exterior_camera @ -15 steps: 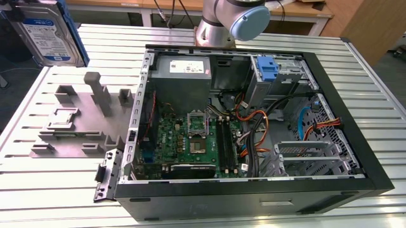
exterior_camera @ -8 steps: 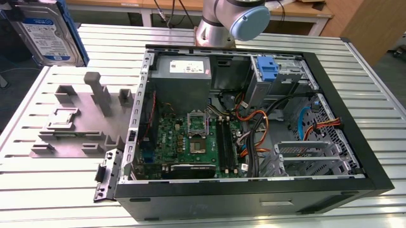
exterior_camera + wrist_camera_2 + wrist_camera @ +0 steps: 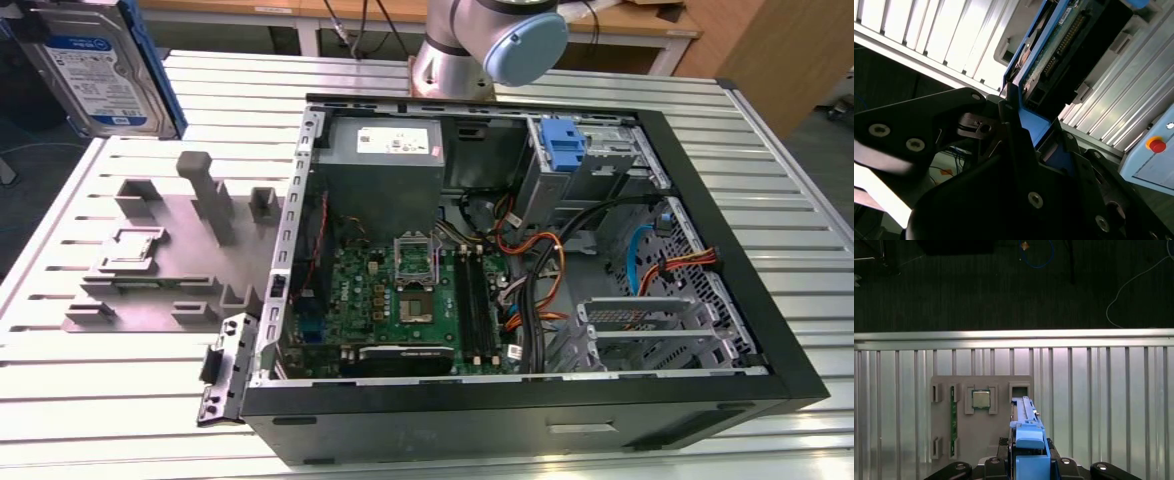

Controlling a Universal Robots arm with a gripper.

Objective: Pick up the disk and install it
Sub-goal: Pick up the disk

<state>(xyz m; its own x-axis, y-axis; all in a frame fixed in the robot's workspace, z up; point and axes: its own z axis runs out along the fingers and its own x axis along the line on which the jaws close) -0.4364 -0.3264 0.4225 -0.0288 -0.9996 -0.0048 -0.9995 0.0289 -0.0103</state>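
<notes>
The disk, a silver hard drive with a blue-and-white label and blue rails, hangs high at the exterior view's upper left, above the grey fixture plate. In the second wrist view my gripper is shut on the disk's blue rail, and the disk's green circuit board faces the camera. The first wrist view has the disk edge-on over the same plate, with the gripper holding it from above.
An open computer case lies on the slatted metal table, with a motherboard, a grey power supply, cables and a blue caddy in its drive bay. The fixture plate carries a processor chip and a memory stick.
</notes>
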